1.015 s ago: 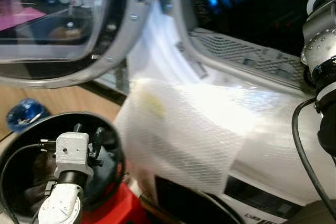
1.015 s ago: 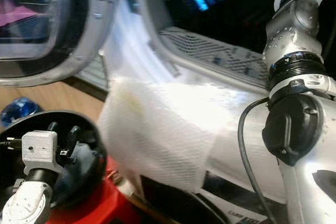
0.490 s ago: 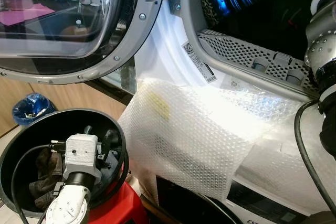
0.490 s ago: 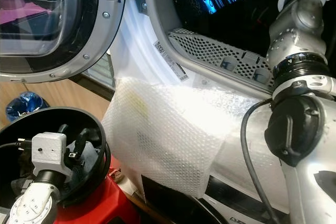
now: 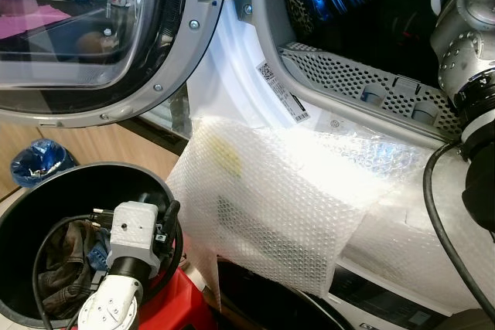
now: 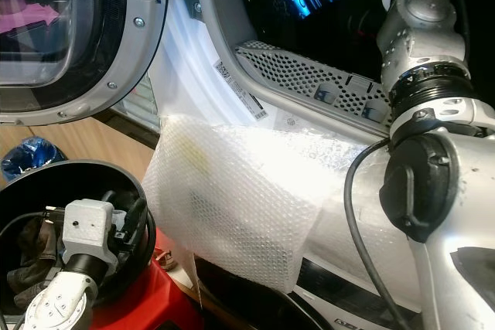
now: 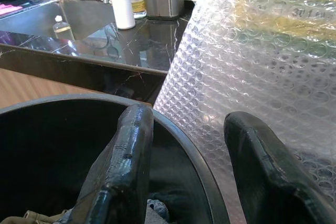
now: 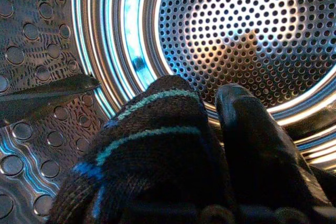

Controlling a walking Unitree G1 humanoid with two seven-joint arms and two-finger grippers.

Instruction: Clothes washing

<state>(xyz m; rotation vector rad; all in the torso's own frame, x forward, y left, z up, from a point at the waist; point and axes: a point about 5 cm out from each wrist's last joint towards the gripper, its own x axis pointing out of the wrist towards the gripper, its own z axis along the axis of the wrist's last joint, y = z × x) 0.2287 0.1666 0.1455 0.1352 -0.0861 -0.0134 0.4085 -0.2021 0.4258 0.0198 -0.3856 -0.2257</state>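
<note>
In the head views we see the washing machine's open door (image 5: pixel 93 36) swung to our left of the drum opening (image 5: pixel 371 5), and a sheet of bubble wrap (image 5: pixel 278 199) draped over the machine front below that opening. Beside the wrap, low and to our left of the opening, stands a black bucket (image 5: pixel 31 214) holding dark clothes (image 5: pixel 58 260); our left gripper (image 5: pixel 166 226) hangs over the bucket's rim on the side nearest the wrap. Our right arm (image 6: pixel 433 113) reaches up into the drum opening.

In the left wrist view, the left gripper's fingers (image 7: pixel 126 166) are spread with nothing between them, above the bucket's rim, the bubble wrap just beyond.

In the right wrist view, the right gripper (image 8: pixel 210 129) is deep inside the perforated drum (image 8: pixel 236 30), pinching a dark garment with teal stripes (image 8: pixel 142 156).

We judge two risks. If the garment is let go too near the opening, it could slide out over the slick wrap. If the left gripper dips carelessly, a finger could snag the wrap or tip the bucket.
</note>
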